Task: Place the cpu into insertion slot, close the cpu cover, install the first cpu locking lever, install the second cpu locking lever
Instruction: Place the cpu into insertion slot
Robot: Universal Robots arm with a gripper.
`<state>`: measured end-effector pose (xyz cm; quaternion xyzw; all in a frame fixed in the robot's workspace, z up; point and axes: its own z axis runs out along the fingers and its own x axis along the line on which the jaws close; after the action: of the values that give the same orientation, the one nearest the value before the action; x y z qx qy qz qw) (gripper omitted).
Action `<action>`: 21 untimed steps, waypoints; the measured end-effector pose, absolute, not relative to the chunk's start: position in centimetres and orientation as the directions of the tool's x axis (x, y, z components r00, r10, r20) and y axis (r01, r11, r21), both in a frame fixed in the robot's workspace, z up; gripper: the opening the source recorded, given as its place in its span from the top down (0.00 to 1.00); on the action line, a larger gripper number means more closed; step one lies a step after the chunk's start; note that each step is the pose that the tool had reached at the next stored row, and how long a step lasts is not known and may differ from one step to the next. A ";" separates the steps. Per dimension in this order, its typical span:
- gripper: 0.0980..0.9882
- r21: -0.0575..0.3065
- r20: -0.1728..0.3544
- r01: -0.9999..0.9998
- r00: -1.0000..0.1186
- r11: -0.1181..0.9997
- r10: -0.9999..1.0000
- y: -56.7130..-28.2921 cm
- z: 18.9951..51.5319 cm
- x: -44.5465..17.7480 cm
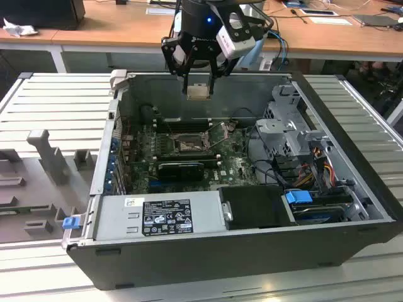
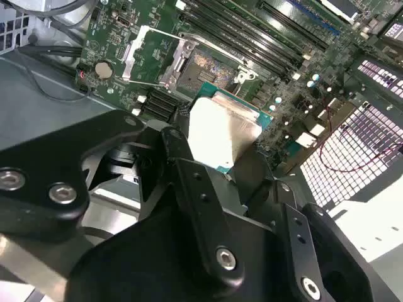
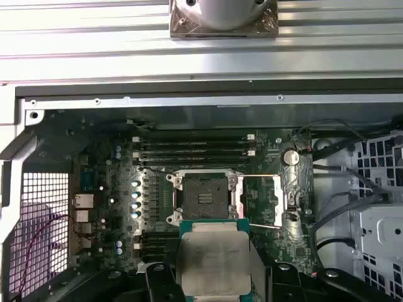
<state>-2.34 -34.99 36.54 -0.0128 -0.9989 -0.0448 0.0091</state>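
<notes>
One-armed, hovering over a dark-grey metal computer case point(image 1: 208, 248) on a ribbed grey table point(image 1: 56, 107), clamping the silver-beige square cpu point(image 1: 198, 92) in the black gripper point(image 1: 199, 87), well clear of the dark square insertion slot point(image 3: 203, 198); showing, in the first wrist view, the thin silver cpu cover point(image 3: 263, 200) flipped open.

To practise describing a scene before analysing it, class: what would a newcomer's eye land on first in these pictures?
First, the gripper hanging above the open computer case in the exterior view, shut on the cpu, a pale square chip. Below it, in the first wrist view, the insertion slot lies bare and dark, with the cpu cover swung open beside it.
</notes>
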 end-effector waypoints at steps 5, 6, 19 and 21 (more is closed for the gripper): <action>0.52 0.089 0.019 0.039 -0.999 0.995 0.037 -35.0 36.5 -2.3; 0.52 0.089 0.019 0.050 -0.999 0.995 0.048 -35.0 36.5 -2.3; 0.52 0.088 0.019 0.135 -0.991 0.987 0.134 -35.0 36.3 -2.3; 0.52 0.088 0.019 0.186 -0.983 0.979 0.185 -35.0 36.3 -2.3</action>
<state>-2.34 -34.99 36.27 -0.0930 -0.9946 -0.0446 0.0054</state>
